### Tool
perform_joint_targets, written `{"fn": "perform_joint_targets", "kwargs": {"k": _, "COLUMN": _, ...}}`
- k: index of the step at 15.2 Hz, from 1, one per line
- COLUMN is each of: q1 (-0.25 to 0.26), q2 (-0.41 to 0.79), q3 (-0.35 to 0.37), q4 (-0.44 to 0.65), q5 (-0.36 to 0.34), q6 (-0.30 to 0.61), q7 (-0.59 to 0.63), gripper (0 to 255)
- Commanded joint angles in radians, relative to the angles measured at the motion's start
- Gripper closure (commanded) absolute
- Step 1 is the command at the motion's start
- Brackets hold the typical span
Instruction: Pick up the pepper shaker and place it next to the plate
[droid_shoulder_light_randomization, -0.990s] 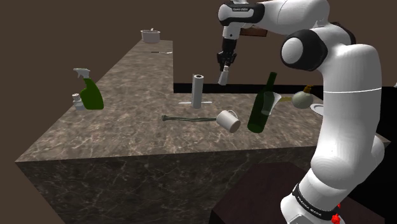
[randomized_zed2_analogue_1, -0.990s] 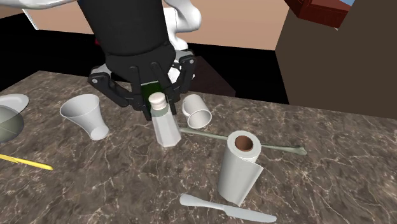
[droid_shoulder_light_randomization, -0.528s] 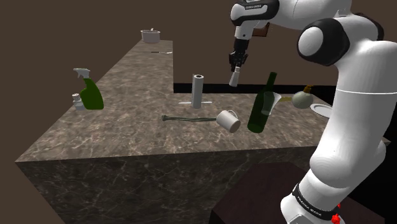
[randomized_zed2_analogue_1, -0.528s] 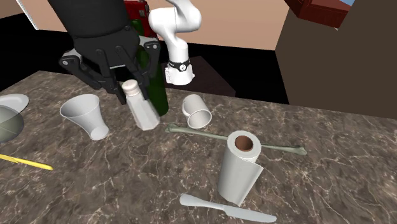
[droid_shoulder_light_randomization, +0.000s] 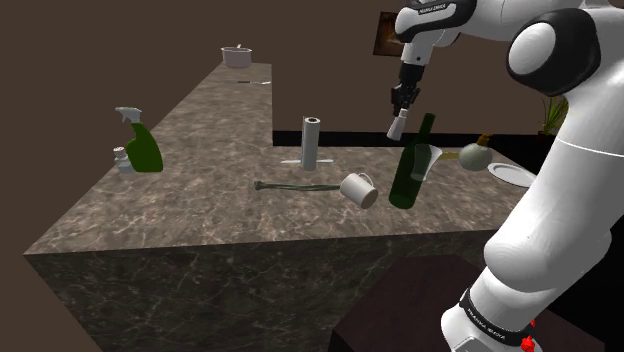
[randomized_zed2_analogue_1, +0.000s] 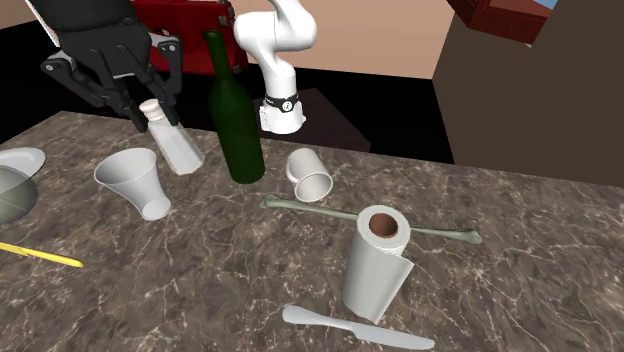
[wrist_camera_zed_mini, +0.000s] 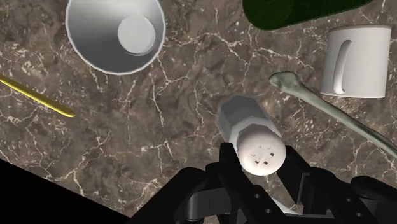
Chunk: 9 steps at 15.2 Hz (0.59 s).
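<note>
Aloft beside the dark green glass bottle (randomized_zed2_analogue_1: 234, 115), the white faceted pepper shaker (randomized_zed2_analogue_1: 172, 142) hangs clamped in the black gripper (randomized_zed2_analogue_1: 150, 108); travelling low could clip the white flared cup (randomized_zed2_analogue_1: 133, 182) near that bottle.

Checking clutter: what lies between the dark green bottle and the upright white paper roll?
A tipped white mug and a long grey-green utensil, seen in the second exterior view.

Gripper (randomized_zed2_analogue_1: 150, 106) clamped on the cap of the pepper shaker (randomized_zed2_analogue_1: 176, 150), white, tilted. White cup (randomized_zed2_analogue_1: 133, 182) just beside it on the view's left, green bottle (randomized_zed2_analogue_1: 234, 120) upright on its right. Plate (randomized_zed2_analogue_1: 22, 160) at far left edge of the counter (randomized_zed2_analogue_1: 230, 270). Paper towel roll (randomized_zed2_analogue_1: 378, 262) stands up front.
</note>
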Motion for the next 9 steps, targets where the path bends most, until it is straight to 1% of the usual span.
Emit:
{"fn": "perform_joint_targets", "kwargs": {"k": 1, "q1": -0.020, "q2": -0.034, "q3": -0.017, "q4": -0.045, "q5": -0.009, "q6": 0.010, "q7": -0.038, "gripper": 255}}
{"fn": "perform_joint_targets", "kwargs": {"k": 9, "q1": -0.102, "q2": -0.130, "q3": -0.097, "q4": -0.156, "q5": -0.047, "q6": 0.023, "q7": -0.195, "gripper": 255}}
